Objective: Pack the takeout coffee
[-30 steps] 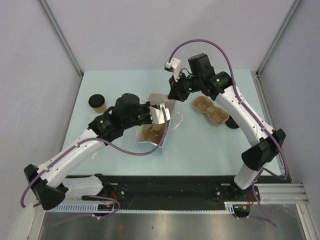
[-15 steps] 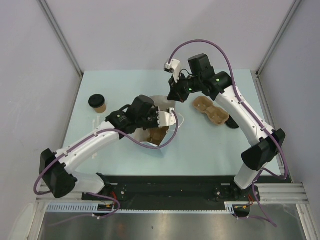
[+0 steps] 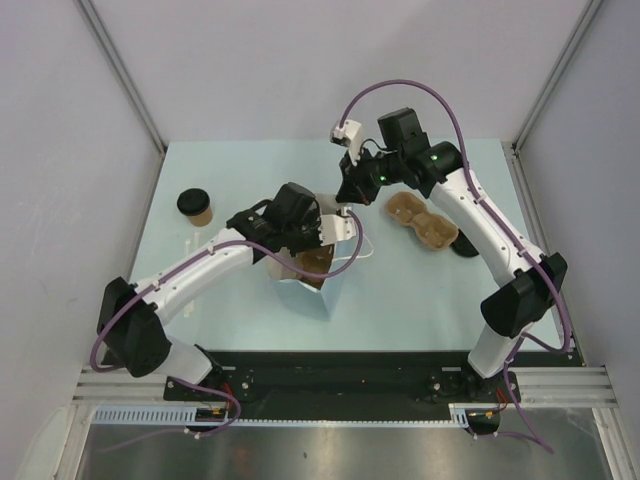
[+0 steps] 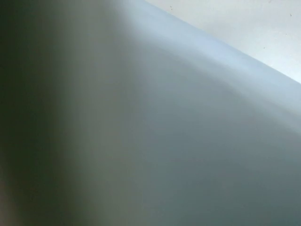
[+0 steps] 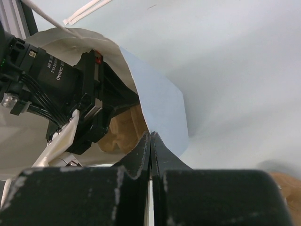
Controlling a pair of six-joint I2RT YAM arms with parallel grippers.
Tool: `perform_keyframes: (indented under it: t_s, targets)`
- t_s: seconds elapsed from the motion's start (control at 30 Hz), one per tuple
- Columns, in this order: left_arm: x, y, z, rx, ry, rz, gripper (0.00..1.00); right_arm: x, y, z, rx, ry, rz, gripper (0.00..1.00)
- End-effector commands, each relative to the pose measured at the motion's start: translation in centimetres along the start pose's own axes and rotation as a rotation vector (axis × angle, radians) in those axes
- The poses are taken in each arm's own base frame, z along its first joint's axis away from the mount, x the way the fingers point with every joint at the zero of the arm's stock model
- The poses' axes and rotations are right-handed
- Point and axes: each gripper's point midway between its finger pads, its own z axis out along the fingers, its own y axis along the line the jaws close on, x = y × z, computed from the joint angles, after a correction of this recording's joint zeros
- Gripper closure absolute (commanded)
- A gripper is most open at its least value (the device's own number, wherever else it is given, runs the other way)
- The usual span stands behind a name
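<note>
two arms at the light-blue paper bag (image 3: 318, 292): right gripper (image 5: 150, 149) clamped on its rim, left gripper (image 3: 322, 236) inside the mouth, state unreadable; hold the rim wide, since the lidded coffee cup (image 3: 196, 205) sits well apart at the left of the table (image 3: 400, 290).

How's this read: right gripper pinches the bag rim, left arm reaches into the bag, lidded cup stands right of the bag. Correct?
One error: the lidded cup stands left of the bag, per the top external view. The right gripper does pinch the bag rim, and the left arm reaches into the bag.
</note>
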Motion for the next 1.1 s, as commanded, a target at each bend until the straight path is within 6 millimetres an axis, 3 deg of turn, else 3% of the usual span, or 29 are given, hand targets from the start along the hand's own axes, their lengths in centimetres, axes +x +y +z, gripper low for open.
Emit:
perform_keyframes:
  t_s: [0.0,0.07,0.1,0.5,0.83,1.0,1.07]
  targets:
    - [-0.1,0.5,-0.7,0.001,0.006,-0.048,0.78,-2.0,0.2,-0.4,-0.041,-0.084,-0.044,1.00]
    - [-0.7,1.0,-1.3,-0.016,-0.011,-0.055,0.66,-2.0,0.0,-0.4,-0.045,-0.085,-0.045,1.00]
    - [-1.1,1.3,-1.7,-0.029,-0.028,-0.060,0.54,-2.0,0.0,-0.4,-0.048,-0.086,-0.048,1.00]
    - [-4.8,3.4,-6.4,-0.119,-0.163,-0.098,0.20,-1.0,-0.5,0.0,-0.052,-0.060,-0.065,1.00]
    - [-7.2,3.5,-10.0,-0.162,-0.284,-0.097,0.16,-0.3,-0.5,0.0,-0.044,-0.045,-0.078,1.00]
    - [-9.3,3.4,-13.0,-0.172,-0.398,-0.113,0.13,0.0,-0.2,-0.2,-0.052,-0.046,-0.102,1.00]
    - [-10.2,3.8,-14.4,-0.186,-0.438,-0.129,0.08,0.0,-0.2,-0.4,-0.055,-0.051,-0.109,1.00]
